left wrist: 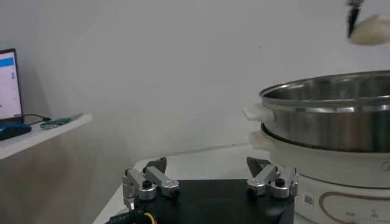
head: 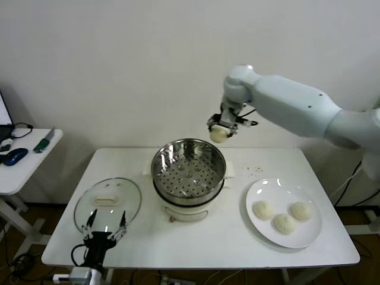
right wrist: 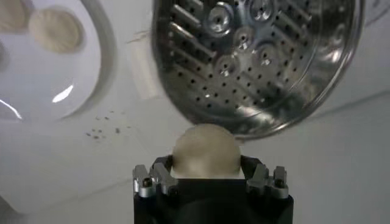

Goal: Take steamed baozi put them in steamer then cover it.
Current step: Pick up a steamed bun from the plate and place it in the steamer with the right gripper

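Landmark: steamer [head: 189,171], mid-worktop [head: 142,243], shiny perforated basket on a white pot base; nothing inside it yet.

Right hand [head: 222,129]: raised above and just behind the steamer's far rim, toward the plate side; clenched on one baozi [head: 218,135]. In the right wrist view the bun [right wrist: 205,151] sits pinched between the two fingers, with the steamer's perforated floor [right wrist: 256,55] beyond it.

Left hand [head: 105,228]: parked low at the near edge of the worktop, on the cover side of the steamer; fingers spread, grasping nothing. The left wrist view shows both fingertips [left wrist: 150,184] apart, with the steamer wall [left wrist: 329,122] rising beside them.

Remaining baozi: three [head: 284,223] on the white plate [head: 261,228], which lies on the worktop to the steamer's other side, apart from it.

Cover [head: 107,203]: clear glass lid, flat on the worktop, beside the steamer and just beyond the left hand; untouched.

Progress: early. First bun lifted and carried near the basket, not yet lowered in. None of the four is placed.

Left to do: set this bun down inside, fetch the three from the plate, then put the cover on.

Watch: the bun hangs near the rim, not over the centre, so a release here would probably miss.
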`<state>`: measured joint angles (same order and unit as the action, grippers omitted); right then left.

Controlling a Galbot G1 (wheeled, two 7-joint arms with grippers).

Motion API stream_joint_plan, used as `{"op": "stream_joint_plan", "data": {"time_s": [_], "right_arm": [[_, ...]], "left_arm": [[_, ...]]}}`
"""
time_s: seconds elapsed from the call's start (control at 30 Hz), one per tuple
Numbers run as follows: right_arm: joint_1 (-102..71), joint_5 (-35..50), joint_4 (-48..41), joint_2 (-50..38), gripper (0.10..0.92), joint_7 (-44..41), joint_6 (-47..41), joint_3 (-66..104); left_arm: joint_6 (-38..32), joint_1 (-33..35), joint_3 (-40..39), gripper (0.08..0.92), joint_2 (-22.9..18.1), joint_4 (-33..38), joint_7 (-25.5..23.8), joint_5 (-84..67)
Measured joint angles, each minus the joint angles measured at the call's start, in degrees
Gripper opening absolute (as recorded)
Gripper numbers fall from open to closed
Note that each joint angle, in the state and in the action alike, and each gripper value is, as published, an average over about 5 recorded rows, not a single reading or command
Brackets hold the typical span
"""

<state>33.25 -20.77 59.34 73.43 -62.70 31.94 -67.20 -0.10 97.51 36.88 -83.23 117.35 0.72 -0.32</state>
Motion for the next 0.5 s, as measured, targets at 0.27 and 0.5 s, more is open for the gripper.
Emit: {"op": "stream_joint_plan", "data": {"time_s": [0.27, 0.5], "right_arm": [[-4.64, -6.70, -1.68, 5.15, 0.731, 1.03, 2.53, 1.56], [-8.72, -13.15, -3.70, 7.10, 0.737, 2.18, 4.36, 3.40]], "left_arm": [[-0.18, 0.86, 0.20, 0.823, 0.01, 0.25, 0.24, -0.40], [-0.32, 1.55, 0.47, 0.823, -0.01, 1.03, 0.73, -0.85]]}}
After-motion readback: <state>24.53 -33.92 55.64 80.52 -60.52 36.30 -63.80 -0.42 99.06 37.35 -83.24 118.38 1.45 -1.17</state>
